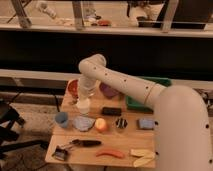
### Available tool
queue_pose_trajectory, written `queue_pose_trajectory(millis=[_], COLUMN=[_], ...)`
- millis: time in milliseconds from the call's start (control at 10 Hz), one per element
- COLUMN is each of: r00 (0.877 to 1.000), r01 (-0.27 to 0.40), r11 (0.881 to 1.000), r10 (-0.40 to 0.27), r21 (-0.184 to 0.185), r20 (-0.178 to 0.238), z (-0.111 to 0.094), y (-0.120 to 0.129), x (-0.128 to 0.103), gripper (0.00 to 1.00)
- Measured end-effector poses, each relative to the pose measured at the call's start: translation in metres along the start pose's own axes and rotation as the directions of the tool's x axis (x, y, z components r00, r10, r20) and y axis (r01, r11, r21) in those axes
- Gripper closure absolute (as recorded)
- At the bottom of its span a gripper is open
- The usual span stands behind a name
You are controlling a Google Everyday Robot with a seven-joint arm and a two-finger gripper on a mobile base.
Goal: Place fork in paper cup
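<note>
The white paper cup (83, 106) stands upright on the left part of the wooden table (130, 137), in front of a red bowl (73, 88). My gripper (84, 98) points straight down and hangs right over the cup's mouth, at or just above its rim. The white arm reaches in from the lower right and bends at an elbow (93, 65) above the table. I cannot make out the fork; it is hidden by the wrist or sits inside the cup. A light-blue cup (61, 119) stands to the front left of the paper cup.
On the table are a purple bowl (107, 91), a green bin (149, 96), a black block (111, 111), a blue-grey cloth (83, 123), an orange fruit (101, 124), a small dark cup (120, 123), a blue sponge (146, 123), a black-handled tool (82, 143), a red pepper (111, 153) and yellow pieces (141, 156).
</note>
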Motion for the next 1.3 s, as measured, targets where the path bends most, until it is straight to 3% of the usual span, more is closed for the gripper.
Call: queue_pose_trajectory(millis=[600,1300], r00=[0.999,0.997], r01=[-0.005,-0.017], r11=[1.000,0.999], r10=[0.006,0.020], r21=[-0.027,-0.041], r20=[0.052,0.074], z=[0.011,0.022], y=[0.008,0.008], x=[-0.002,0.006], gripper=[1.00,1.00])
